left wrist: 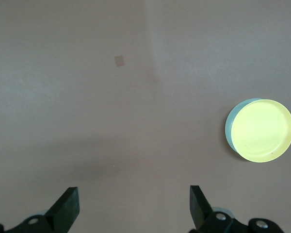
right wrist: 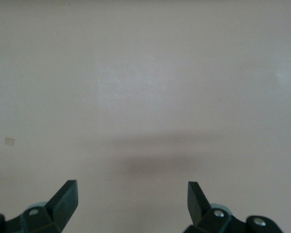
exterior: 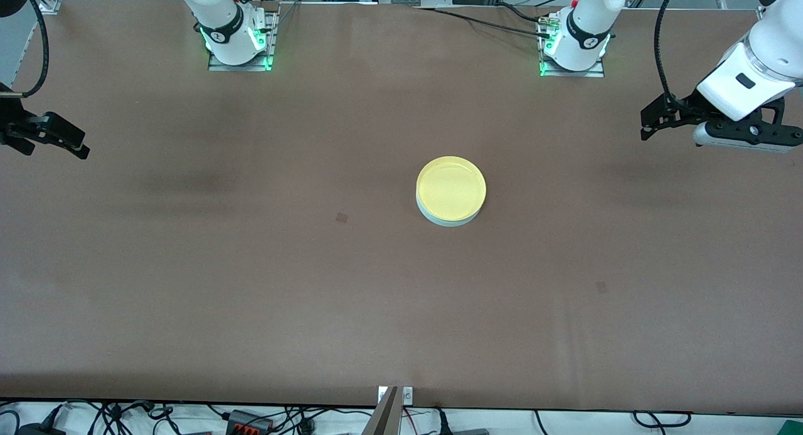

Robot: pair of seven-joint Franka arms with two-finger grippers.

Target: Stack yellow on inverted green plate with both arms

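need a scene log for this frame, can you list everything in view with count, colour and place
yellow plate: one, pastel yellow, mid-table, stacked on the green plate
green plate: one, pale mint green, under the yellow plate, only its rim showing
table: one, brown cover
small marks: two, darker brown, on the table nearer the front camera than the plates
left hand: one, black, open, empty, over the table's left-arm end, waiting
right hand: one, black, open, empty, over the table's right-arm end, waiting
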